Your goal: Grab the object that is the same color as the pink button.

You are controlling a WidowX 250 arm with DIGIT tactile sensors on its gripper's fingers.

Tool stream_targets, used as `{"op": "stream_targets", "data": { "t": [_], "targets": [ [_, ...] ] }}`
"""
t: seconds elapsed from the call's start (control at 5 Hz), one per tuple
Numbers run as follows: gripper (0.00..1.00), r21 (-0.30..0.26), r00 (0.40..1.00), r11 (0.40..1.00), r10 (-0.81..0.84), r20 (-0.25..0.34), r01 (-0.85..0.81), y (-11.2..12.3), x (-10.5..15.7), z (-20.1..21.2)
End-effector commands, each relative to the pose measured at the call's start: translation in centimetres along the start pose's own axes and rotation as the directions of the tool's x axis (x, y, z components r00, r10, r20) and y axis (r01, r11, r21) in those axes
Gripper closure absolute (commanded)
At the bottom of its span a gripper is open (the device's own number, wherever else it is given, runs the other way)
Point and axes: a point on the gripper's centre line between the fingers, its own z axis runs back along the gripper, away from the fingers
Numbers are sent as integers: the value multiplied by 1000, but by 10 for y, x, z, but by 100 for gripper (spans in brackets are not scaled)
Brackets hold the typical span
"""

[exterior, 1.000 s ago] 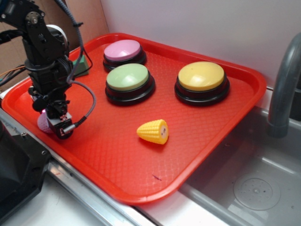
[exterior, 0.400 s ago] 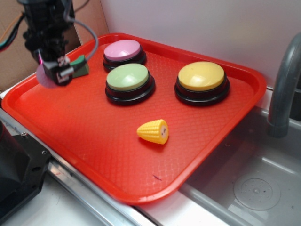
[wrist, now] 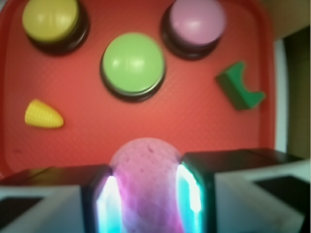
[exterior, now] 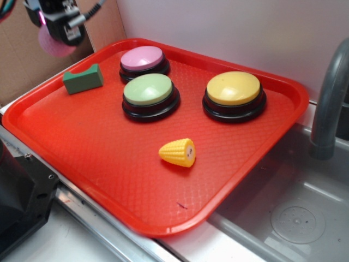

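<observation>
The pink ball (wrist: pixel 147 182) is pinched between the two fingers (wrist: pixel 192 194) of the gripper (exterior: pixel 54 26), held in the air above the far left corner of the red tray (exterior: pixel 82 142). Below on the tray sit the pink button (exterior: pixel 143 58), a green button (exterior: pixel 149 90), a yellow button (exterior: pixel 233 88), a green block (exterior: pixel 83 79) and a toy corn (exterior: pixel 178 152).
</observation>
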Motion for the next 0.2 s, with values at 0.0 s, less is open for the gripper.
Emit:
{"op": "stream_targets", "data": {
  "t": [0.0],
  "targets": [
    [100, 1, 991, 992, 122, 49, -123, 25, -8, 14]
  ]
}}
